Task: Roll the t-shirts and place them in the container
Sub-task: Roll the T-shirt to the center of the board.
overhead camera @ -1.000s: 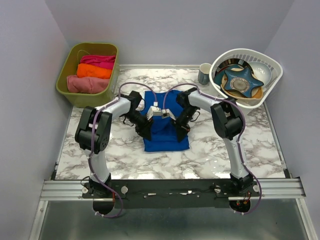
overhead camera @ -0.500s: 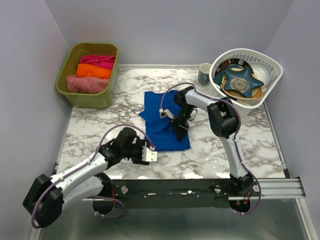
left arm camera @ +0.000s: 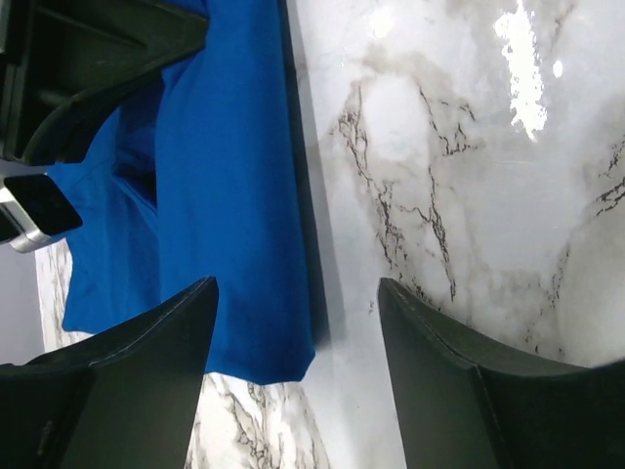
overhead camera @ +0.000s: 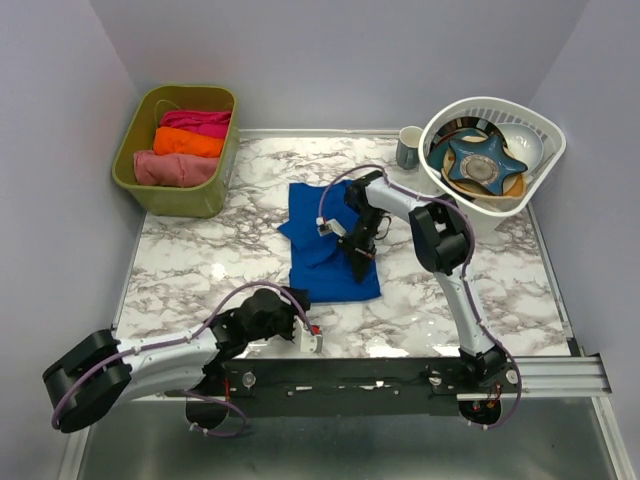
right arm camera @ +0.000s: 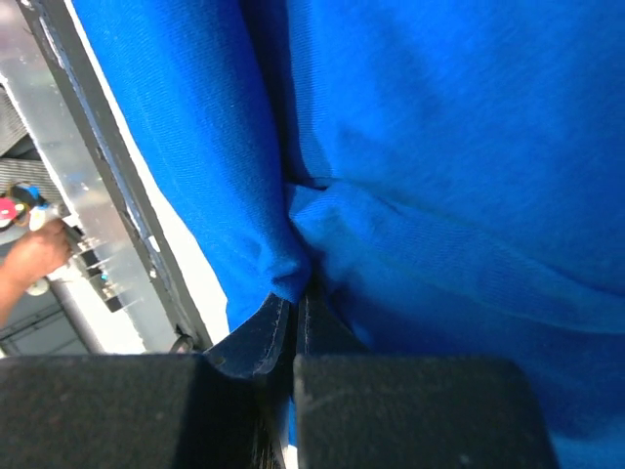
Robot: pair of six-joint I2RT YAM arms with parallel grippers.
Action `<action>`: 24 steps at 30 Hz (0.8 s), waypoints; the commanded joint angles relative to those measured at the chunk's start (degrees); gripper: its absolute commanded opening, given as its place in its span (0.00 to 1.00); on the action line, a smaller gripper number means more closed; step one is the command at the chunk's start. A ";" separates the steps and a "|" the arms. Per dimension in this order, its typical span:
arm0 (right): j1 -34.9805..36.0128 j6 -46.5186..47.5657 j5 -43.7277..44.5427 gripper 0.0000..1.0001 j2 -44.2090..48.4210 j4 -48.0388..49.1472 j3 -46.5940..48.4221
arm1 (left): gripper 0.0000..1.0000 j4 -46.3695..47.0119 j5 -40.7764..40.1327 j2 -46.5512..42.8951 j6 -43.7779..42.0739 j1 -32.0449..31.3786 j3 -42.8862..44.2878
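Step in hand: pre-fold, judged from the layout. The t-shirt (overhead camera: 335, 275) lies flat near the middle of the tabletop (overhead camera: 200, 260) as a narrow upright panel. One lobe, probably a sleeve, sticks out on its left far side. No roll has been started.

Right tool (right arm camera: 295, 322): closed, pinching a raised fold of the blue cloth. The cloth gathers to a point where it enters the jaws.

Left tool (left arm camera: 298, 293): fingers wide apart, nothing between them. It sits low over the tabletop just beside the shirt's near left corner, and we see no contact with the cloth.

Next move, our estimate: the right tool lays its fold down so the panel has straight edges. Both tools then take the near hem and turn it over evenly. An uneven start would probably give a cone-shaped roll.

Materials:
- Shirt: royal blue, matte, fine knit ribbing visible close up. It is limp and creases softly, so it should bunch rather than hold an edge.
- Tabletop: glossy white marble pattern with grey veins and lamp glare. It looks slick, so the cloth may slide.
- Green bin (overhead camera: 140, 180) at far left holds rolled cloths (overhead camera: 185, 142) in pink and orange, likely the target shape.
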State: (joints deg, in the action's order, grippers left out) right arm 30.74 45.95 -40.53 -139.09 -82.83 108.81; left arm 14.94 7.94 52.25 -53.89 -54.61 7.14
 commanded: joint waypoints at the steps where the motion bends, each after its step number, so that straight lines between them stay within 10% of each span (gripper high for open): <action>1: 0.28 1.24 5.90 0.09 -5.31 1.18 3.15 | 0.74 10.80 -7.23 7.40 -3.14 -2.78 -1.77; 15: 0.46 3.00 4.94 0.09 -9.18 -4.01 8.34 | 0.49 13.63 -13.48 22.72 -5.26 -4.28 0.24; 24: 0.46 2.21 5.38 0.28 -4.19 1.52 3.00 | 0.08 -1.73 -9.28 25.19 0.18 -3.67 8.41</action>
State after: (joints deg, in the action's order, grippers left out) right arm 30.87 45.43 -40.82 -144.42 -89.12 115.83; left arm 27.55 -4.38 76.66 -58.22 -58.74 13.54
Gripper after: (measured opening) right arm 0.190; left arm 0.136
